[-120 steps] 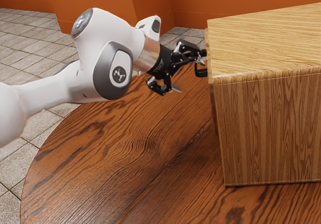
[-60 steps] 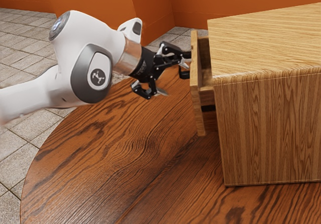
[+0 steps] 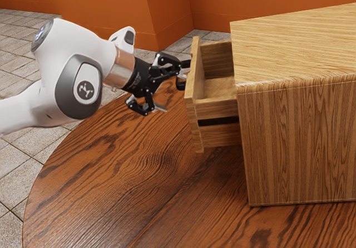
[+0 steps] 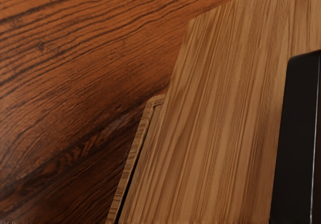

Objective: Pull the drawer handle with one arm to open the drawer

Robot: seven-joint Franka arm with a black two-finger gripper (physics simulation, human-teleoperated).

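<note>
A light oak cabinet stands on the round dark wooden table. Its top drawer juts out toward the exterior view's left, with the inside partly showing. My black gripper is at the drawer's front panel, open, with one finger at the small black handle. In the wrist view the pale front panel lies close under my hand, and the black handle stands at its side.
The white arm reaches in from the exterior view's left over the table. Grey floor tiles and an orange wall lie behind. The dark tabletop stretches in front of the cabinet.
The arm has drawn back toward the exterior view's left with one finger at the handle, and the drawer has slid from flush to well out of the cabinet.
</note>
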